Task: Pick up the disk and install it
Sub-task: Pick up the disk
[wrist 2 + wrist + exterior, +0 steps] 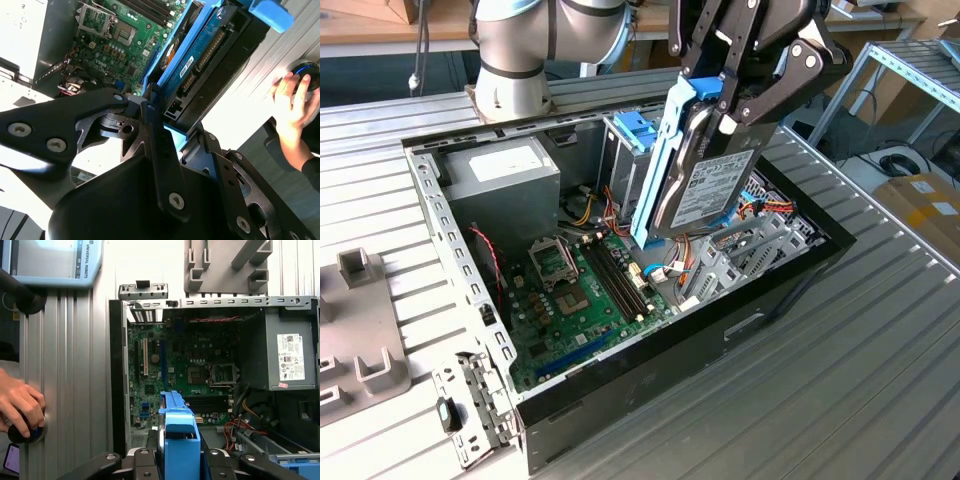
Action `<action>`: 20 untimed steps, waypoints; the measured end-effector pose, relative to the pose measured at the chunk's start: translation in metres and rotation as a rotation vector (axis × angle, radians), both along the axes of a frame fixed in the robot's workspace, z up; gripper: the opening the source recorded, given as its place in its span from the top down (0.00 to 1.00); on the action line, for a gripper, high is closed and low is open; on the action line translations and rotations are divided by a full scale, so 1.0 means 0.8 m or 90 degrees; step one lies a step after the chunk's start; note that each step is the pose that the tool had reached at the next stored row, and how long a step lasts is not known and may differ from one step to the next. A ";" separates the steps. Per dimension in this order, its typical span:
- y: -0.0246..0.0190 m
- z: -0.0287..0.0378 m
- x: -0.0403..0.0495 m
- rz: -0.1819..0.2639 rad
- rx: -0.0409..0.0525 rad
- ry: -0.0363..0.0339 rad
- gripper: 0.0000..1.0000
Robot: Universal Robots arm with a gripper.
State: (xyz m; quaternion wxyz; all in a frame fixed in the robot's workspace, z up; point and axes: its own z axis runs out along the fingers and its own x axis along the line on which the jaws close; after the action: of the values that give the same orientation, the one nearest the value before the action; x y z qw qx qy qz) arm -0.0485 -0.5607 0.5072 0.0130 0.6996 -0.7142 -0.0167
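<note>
Exterior view, left to right: case (pixel 470 290) lying open, board (pixel 575 290) bare inside. Disk (pixel 710 185) in mid-air over 3 o'clock side of case, near upright, tipped slightly, looks clear of board. Gripper (pixel 718 100) clamped on its upper end, so disk hangs from it toward 7 o'clock, long axis roughly 1-to-7. Cage (pixel 765 240) sits just below, about 5 o'clock from gripper, probably where it belongs imo.

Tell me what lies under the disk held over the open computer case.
Under the disk, gripped by the claw, the motherboard and coloured cables show inside the case. Whatever sits directly behind the disk is covered by the disk itself.
</note>
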 end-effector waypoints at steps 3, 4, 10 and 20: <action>0.0000 -0.0001 0.002 0.000 -0.0004 0.0000 0.63; 0.0000 -0.0002 0.002 0.000 -0.0005 0.0000 0.63; 0.0000 -0.0004 0.006 0.000 -0.0017 0.0000 0.63; 0.0000 -0.0009 0.011 0.000 -0.0035 0.0000 0.63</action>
State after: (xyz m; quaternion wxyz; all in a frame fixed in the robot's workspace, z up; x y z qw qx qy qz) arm -0.0396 -0.5607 0.5064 0.0150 0.6996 -0.7142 -0.0147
